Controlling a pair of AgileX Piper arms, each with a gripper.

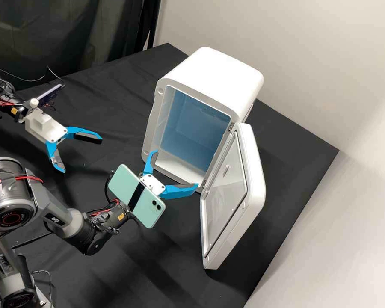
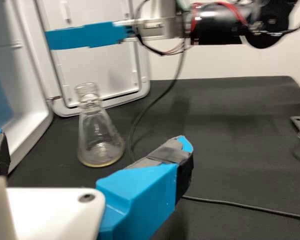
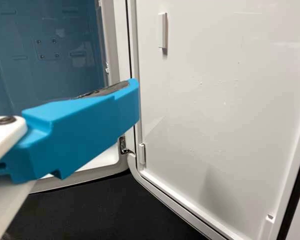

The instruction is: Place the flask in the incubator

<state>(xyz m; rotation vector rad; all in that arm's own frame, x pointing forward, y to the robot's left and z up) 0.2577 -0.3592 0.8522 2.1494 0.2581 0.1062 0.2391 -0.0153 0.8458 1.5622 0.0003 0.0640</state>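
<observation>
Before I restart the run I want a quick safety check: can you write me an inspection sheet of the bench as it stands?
Surface: black bench, no spill seen.
Job's things: flask upright on the bench near the open door, apart from both grippers; incubator open, blue inside, nothing seen within.
Clutter: nothing seen.
Grippers: left gripper open, above the bench, away from the incubator; right gripper open, at the incubator's mouth.
Cables: black cable lying on the bench near the flask; red wires on the arms.
Surroundings: white wall, dark curtain.
</observation>
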